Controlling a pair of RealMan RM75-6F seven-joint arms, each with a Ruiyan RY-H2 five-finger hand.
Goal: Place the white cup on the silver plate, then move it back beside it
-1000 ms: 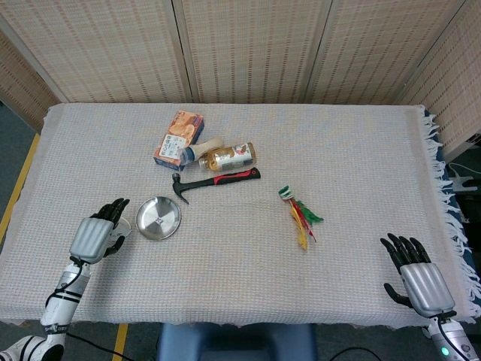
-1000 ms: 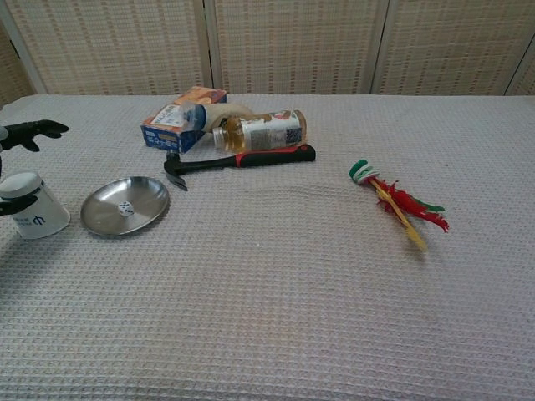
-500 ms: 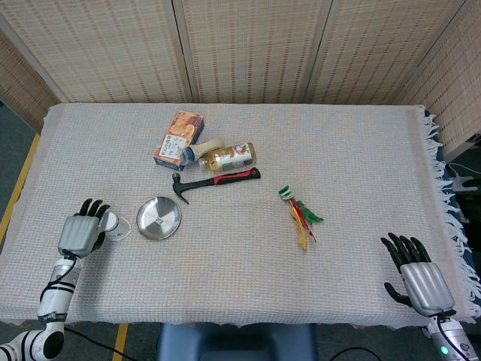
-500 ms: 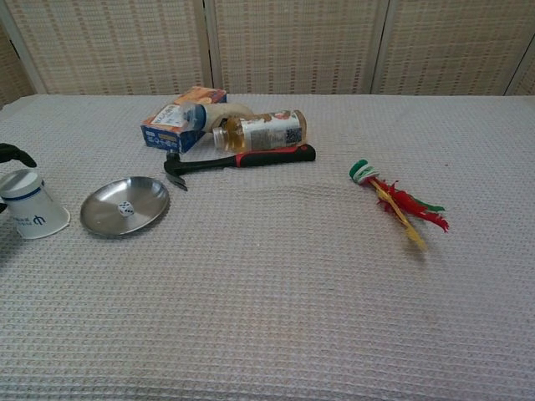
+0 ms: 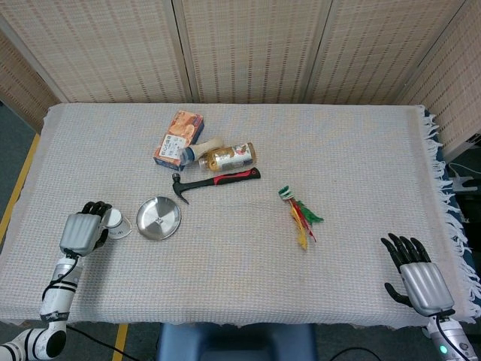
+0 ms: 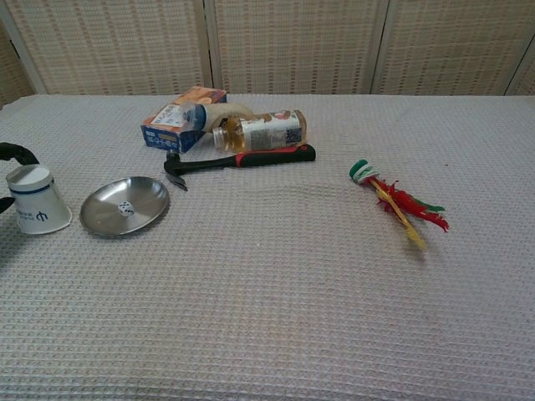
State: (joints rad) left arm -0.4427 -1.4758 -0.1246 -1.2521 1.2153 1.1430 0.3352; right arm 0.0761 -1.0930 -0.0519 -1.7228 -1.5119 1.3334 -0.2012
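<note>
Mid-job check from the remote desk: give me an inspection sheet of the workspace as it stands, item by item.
Surface: table under a pale woven cloth, fringe at its right edge.
Job's things: white cup upside down, left of the silver plate, apparently apart from it, not on it.
Clutter: hammer, orange box, bottle lying down, red-yellow feathered toy.
Hands: left hand at the cup, fingers curled behind it, grip unclear; right hand open near the front right edge, holding nothing.
Cables: some past the right edge, off the table.
Surroundings: woven screen panels behind; yellow floor line at left.
</note>
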